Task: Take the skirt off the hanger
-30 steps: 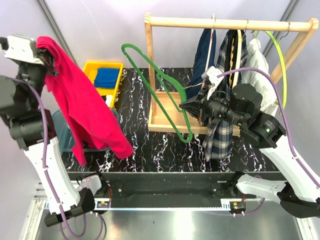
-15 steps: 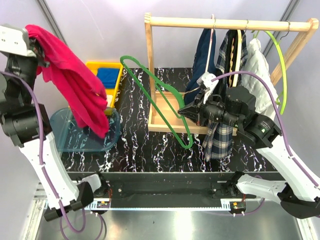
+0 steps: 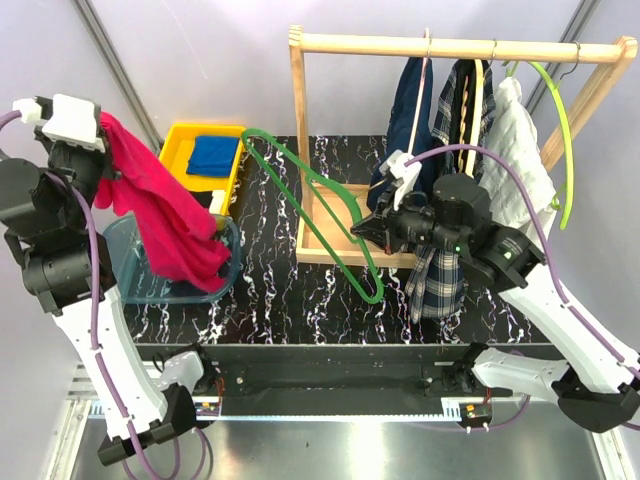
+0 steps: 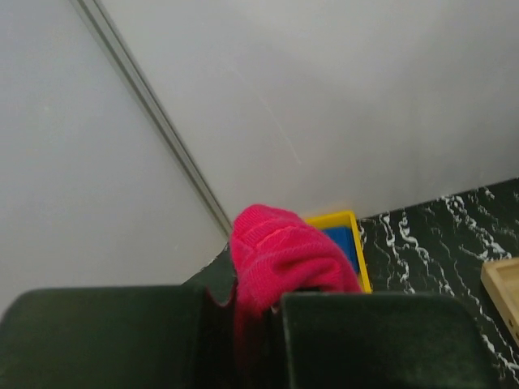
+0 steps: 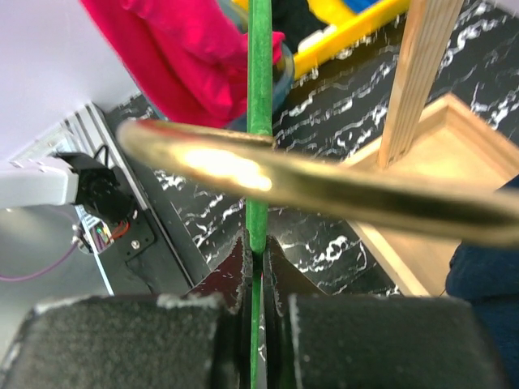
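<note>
A plaid garment is being carried by a hanger (image 3: 479,100) on the rail of the wooden rack (image 3: 298,150), between a navy garment (image 3: 405,110) and a white garment (image 3: 515,140). Its middle is being hidden by the right arm. A green hanger (image 3: 318,200) is being pinched tight by the right gripper (image 3: 372,226) in front of the rack. The red skirt (image 3: 165,210) is being clamped in the left gripper (image 3: 92,135) and dangled over a clear blue tub (image 3: 125,270) on the black marbled surface (image 3: 290,290), beside a yellow bin (image 3: 180,135).
</note>
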Controlling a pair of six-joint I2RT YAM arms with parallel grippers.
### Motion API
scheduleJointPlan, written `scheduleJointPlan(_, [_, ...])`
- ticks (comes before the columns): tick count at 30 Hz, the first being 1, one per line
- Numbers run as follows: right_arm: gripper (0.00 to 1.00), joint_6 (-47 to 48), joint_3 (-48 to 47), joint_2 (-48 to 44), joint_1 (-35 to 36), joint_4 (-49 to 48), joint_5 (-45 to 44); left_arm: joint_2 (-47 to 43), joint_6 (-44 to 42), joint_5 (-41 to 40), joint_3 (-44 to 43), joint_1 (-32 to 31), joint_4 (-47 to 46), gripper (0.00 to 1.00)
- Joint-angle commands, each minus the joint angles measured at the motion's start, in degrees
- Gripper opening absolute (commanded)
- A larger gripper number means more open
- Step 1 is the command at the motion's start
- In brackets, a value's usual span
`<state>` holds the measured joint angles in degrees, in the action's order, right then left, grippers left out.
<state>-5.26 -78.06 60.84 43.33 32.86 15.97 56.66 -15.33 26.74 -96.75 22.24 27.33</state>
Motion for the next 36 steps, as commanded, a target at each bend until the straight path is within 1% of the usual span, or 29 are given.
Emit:
scheduleJointPlan(1, [0.0,0.16,0.89,0.68,-0.18,-2.19,-0.41,-0.5,-3.74,-2.57,1.47,0.35,0.18,0.0])
scheduleJointPlan(4, [0.0,-0.28,1.59,1.56,-0.09,-2.62,-0.5,-0.33,-4.62,-2.05,5.94,0.35,-0.43,0.0])
scheduleJointPlan(8, [0.0,-0.9,2.82,3.05,-0.09,-3.42,0.2,-0.85,-7.51,-1.43,15.51,0.7,-0.61,0.0])
scheduleJointPlan(12, [0.0,-0.54,5.64,4.72,-0.18,-3.24,0.56,-0.68,-7.69,-0.55,19.48,0.88,2.98,0.0])
scheduleJointPlan(13, [0.0,-0.46,6.16,5.08,-0.18,-3.33,0.73,-0.76,-7.87,0.75,20.62,0.88,3.34,0.0])
scheduleJointPlan(15, [0.0,-0.63,7.39,6.21,-0.18,-3.77,1.26,-0.5,-8.66,1.64,24.75,0.79,3.78,0.0])
scheduleJointPlan(17, [0.0,-0.89,8.27,7.27,-0.09,-4.3,2.05,-0.15,-10.84,2.87,28.36,0.79,4.39,0.43])
scheduleJointPlan(18, [0.0,-1.07,8.97,8.76,-0.09,-4.38,2.4,0.37,-11.21,2.96,29.07,0.79,4.4,0.75])
scheduleJointPlan(19, [0.0,-1.51,9.24,9.55,-0.09,-4.56,3.01,0.55,-10.95,2.27,29.68,0.79,4.22,0.99])
scheduleJointPlan(21, [0.0,-1.77,10.03,11.66,-0.09,-5.17,3.63,1.51,-9.81,1.91,28.9,0.79,4.13,0.99])
scheduleJointPlan(24, [0.0,-2.65,10.82,14.99,0.09,-7.81,4.86,2.83,-7.7,4.98,25.31,0.87,3.43,0.99])
scheduleJointPlan(25, [0.0,-2.91,10.83,16.14,0.17,-9.03,5.47,3.36,-6.56,6.55,22.6,0.79,2.82,0.99])
scheduleJointPlan(27, [0.0,-3.35,10.56,20.08,0.79,-10.27,6.53,5.63,-2.44,8.14,19.34,0.87,2.64,0.99])
scheduleJointPlan(28, [0.0,-3.53,10.39,21.5,1.05,-11.49,6.79,6.35,0.45,9.98,15.92,0.79,2.55,0.99])
scheduleJointPlan(30, [0.0,-3.36,9.16,26.23,2.45,-12.03,6.54,7.84,3.02,12.79,12.65,0.79,2.64,0.99])
scheduleJointPlan(31, [0.0,-2.92,8.55,27.74,3.16,-12.03,6.19,8.11,4.33,15.85,9.77,0.79,2.64,0.99])
scheduleJointPlan(32, [0.0,-2.83,7.32,29.23,3.68,-11.94,5.66,8.37,7.39,17.02,8.43,0.87,2.2,0.99])
scheduleJointPlan(34, [0.36,-2.83,6.26,32.05,4.74,-11.59,3.38,8.9,10.4,20.8,4.49,0.79,1.94,0.99])
scheduleJointPlan(35, [0.52,-3.0,5.56,32.5,5.01,-11.51,2.24,9.08,12.93,21.85,3.59,0.79,1.85,0.99])
scheduleJointPlan(36, [0.6,-3.01,5.38,32.5,5.18,-11.42,0.83,9.08,14.18,22.64,2.63,0.87,1.67,0.99])
